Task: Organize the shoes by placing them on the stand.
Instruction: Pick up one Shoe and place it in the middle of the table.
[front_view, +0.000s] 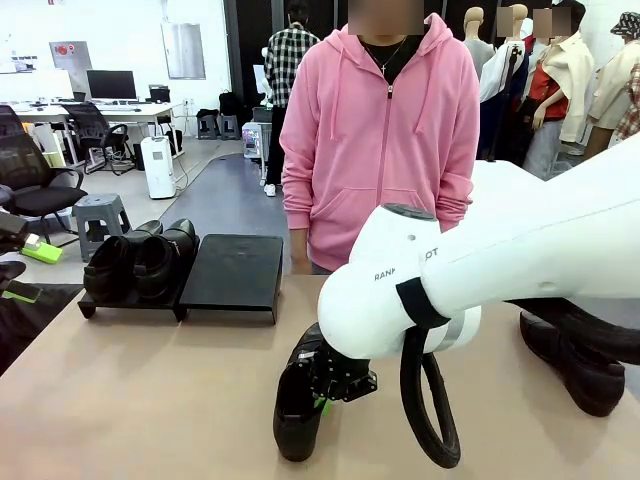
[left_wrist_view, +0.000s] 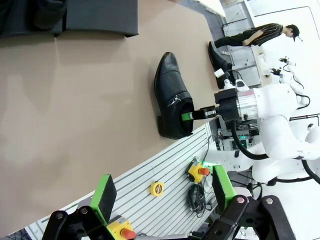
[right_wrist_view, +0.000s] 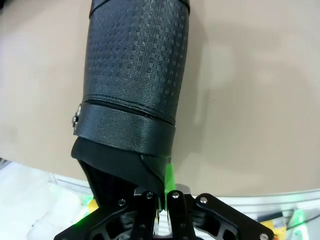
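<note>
right gripper (right_wrist_view: 162, 200): jaws drawn nearly together and clamped on the thin rim of one shoe (right_wrist_view: 135, 75) at its heel end, with a sliver of green pad showing at the pinch. the shoe's body extends straight away from the fingertips, toe farthest from the gripper, textured upper facing the wrist camera. in the front view this shoe sits low over the table (front_view: 150, 400) directly below the gripper; whether its sole touches the tabletop cannot be told. left gripper (left_wrist_view: 164, 192): jaws fully apart, green pads (left_wrist_view: 105, 194) wide of each other, nothing between them and nothing touched; it hangs off the table's left edge, well apart from the held shoe, which lies ahead of its fingertips in its own view. stand (front_view: 235, 270): beyond the right gripper toward the far edge and off to its left. two shoes (front_view: 140, 262) sit side by side on the stand's left panel, the panel farther from the right gripper; the nearer panel is bare. fourth shoe (front_view: 575, 365): on the table to the right gripper's right, under the white arm, apart from the gripper. person (front_view: 380, 130) in a pink hooded top: standing at the far edge, beyond the right gripper.
</note>
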